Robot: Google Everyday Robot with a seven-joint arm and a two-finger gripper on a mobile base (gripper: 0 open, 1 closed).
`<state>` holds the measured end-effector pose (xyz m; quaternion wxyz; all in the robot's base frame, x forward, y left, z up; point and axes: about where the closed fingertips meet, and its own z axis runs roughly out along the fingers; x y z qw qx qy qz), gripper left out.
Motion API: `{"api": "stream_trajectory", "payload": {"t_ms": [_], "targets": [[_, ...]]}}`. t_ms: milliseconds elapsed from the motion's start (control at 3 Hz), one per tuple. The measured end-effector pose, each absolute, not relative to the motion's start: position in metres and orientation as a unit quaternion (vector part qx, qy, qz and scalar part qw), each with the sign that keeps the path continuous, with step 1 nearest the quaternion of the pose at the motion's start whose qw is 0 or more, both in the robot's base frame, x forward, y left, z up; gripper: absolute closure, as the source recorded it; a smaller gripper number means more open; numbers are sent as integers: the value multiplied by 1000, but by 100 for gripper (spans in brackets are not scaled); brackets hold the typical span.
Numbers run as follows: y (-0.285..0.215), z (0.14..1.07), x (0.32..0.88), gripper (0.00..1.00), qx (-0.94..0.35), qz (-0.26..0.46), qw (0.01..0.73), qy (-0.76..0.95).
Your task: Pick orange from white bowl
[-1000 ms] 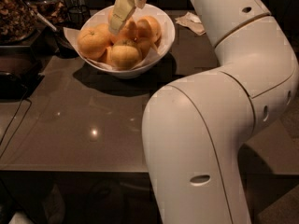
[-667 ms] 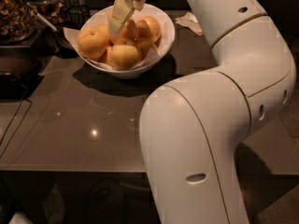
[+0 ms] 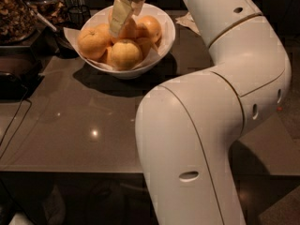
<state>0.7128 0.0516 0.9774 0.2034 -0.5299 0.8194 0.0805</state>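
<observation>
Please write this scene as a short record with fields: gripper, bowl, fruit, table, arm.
gripper: at the top of the view, over the white bowl, low among the oranges
bowl: on the far side of the table
fruit: several oranges piled in the bowl; the pale orange in front
table: dark, glossy
arm: white, fills the right foreground
</observation>
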Motion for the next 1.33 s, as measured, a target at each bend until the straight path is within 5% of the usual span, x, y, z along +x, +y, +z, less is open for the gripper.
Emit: {"api": "stream_trajectory", "payload": {"t_ms": [1333], "targets": [[55,960,721,26,-519,82,188,830]]}}
